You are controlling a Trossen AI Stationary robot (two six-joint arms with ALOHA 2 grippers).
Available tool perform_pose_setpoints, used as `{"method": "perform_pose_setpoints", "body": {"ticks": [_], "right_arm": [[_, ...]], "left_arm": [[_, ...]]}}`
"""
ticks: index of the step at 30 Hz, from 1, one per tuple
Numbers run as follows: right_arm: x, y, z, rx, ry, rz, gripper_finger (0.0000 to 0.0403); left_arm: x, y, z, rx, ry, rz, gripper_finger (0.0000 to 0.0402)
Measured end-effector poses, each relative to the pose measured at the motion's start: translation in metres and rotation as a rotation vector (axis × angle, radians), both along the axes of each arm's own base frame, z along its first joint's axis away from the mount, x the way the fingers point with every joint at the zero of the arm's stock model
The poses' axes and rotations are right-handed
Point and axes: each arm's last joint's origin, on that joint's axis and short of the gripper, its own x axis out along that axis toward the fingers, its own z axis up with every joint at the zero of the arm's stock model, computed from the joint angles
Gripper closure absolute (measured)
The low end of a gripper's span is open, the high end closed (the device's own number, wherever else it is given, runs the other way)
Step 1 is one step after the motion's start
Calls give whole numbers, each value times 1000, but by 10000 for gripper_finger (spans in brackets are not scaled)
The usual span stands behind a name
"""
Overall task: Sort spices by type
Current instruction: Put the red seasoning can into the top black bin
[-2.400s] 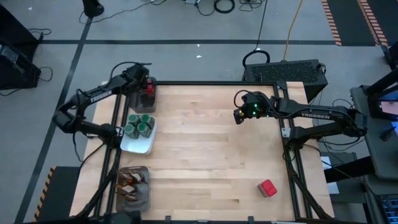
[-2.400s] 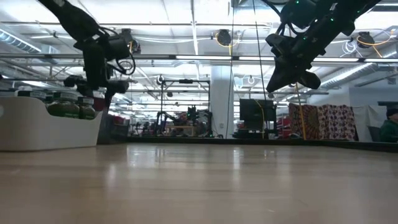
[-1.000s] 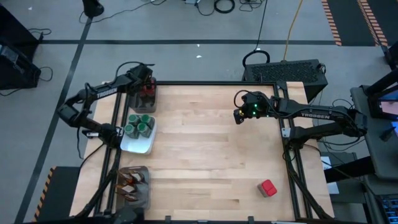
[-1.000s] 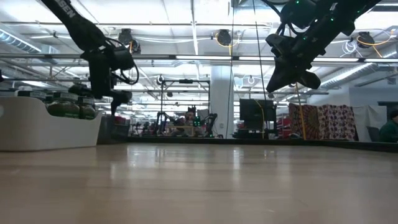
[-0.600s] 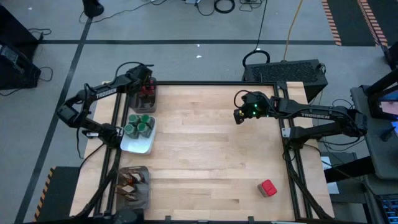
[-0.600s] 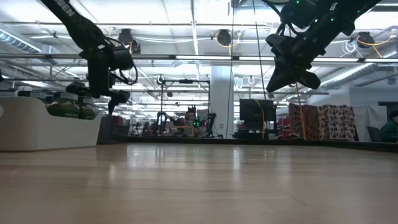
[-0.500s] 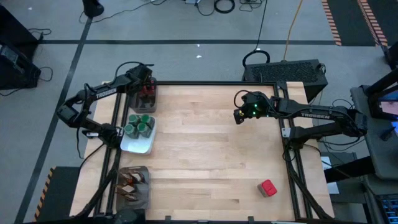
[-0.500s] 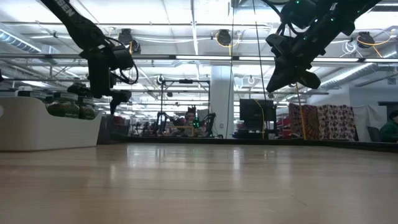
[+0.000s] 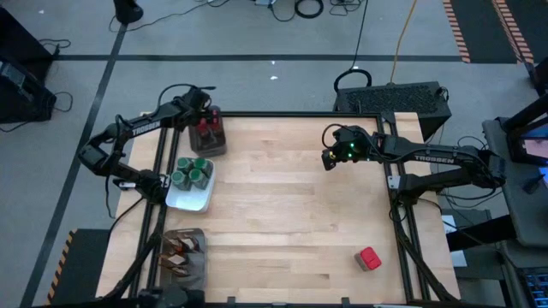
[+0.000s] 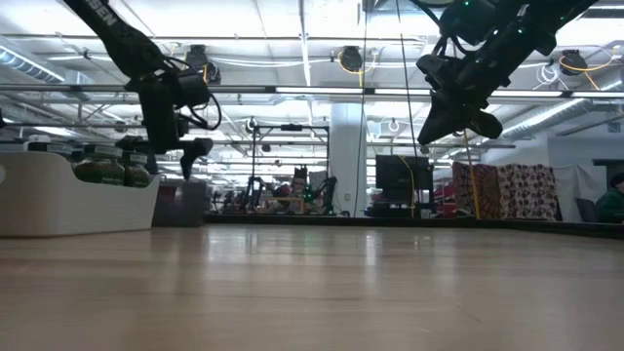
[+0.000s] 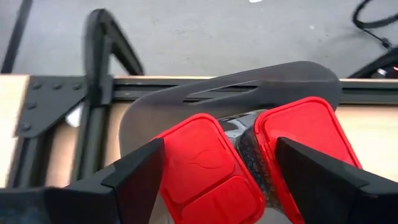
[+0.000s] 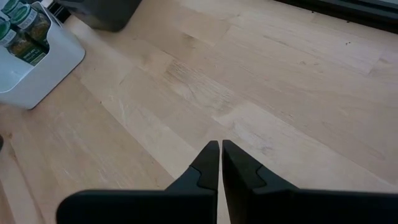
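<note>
My left gripper (image 9: pixel 204 120) is open above the grey plastic tray (image 9: pixel 221 145) at the table's far left. In the left wrist view its fingers (image 11: pixel 134 177) stand on either side of two red boxes (image 11: pixel 205 171) that lie in the tray (image 11: pixel 249 78). My right gripper (image 9: pixel 328 159) is shut and hangs in the air over the far right part of the table, fingertips together (image 12: pixel 220 149). One red box (image 9: pixel 369 258) rests alone on the table near its near right corner. Green-lidded jars (image 9: pixel 192 173) stand in the white dish (image 9: pixel 190 200). Brown sachets (image 9: pixel 180 251) lie in a second grey tray. My left gripper reaches down from above into the grey tray among the red boxes. One finger (image 11: pixel 323 180) stands in front of a box (image 11: pixel 305 134). I cannot tell whether the fingers touch the boxes or the tray wall.
The white dish (image 10: pixel 68 200) and the grey tray (image 10: pixel 190 205) line the table's left edge, with the sachet tray (image 9: pixel 199 275) nearer. Bare wood (image 9: pixel 291 214) spans the middle and right. A dark frame rail runs along the far edge (image 11: pixel 93 81).
The grey tray with the red boxes has slid along the table toward the right and turned a little; it now stands out past the white dish in the low view. My left gripper has shifted slightly to the right with it, still open.
</note>
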Motion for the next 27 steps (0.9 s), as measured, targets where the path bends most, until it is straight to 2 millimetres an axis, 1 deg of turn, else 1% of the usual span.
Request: {"method": "perform_pose_setpoints", "body": {"ticks": [4, 9, 13, 15, 18, 22, 25, 27], "right_arm": [[0, 0, 0, 0, 0, 0, 403], [1, 2, 0, 1, 0, 11, 403], [2, 5, 0, 1, 0, 24, 403], [2, 5, 0, 1, 0, 25, 403], [2, 5, 0, 1, 0, 24, 403], [2, 5, 0, 0, -1, 24, 403], [2, 5, 0, -3, -1, 26, 403], [2, 5, 0, -3, -1, 26, 403]], "left_arm": [[1, 0, 6, 12, -22, -35, 91], [2, 2, 31, 127, -85, -38, 91], [0, -1, 46, 159, -96, -49, 92], [-2, -4, 47, 123, -76, -43, 92], [-7, -11, 40, 31, -25, -22, 94], [-11, -16, 35, -37, 29, -18, 126], [-11, -16, 35, -35, 34, -14, 170], [-11, -16, 35, -36, 35, -14, 208]]}}
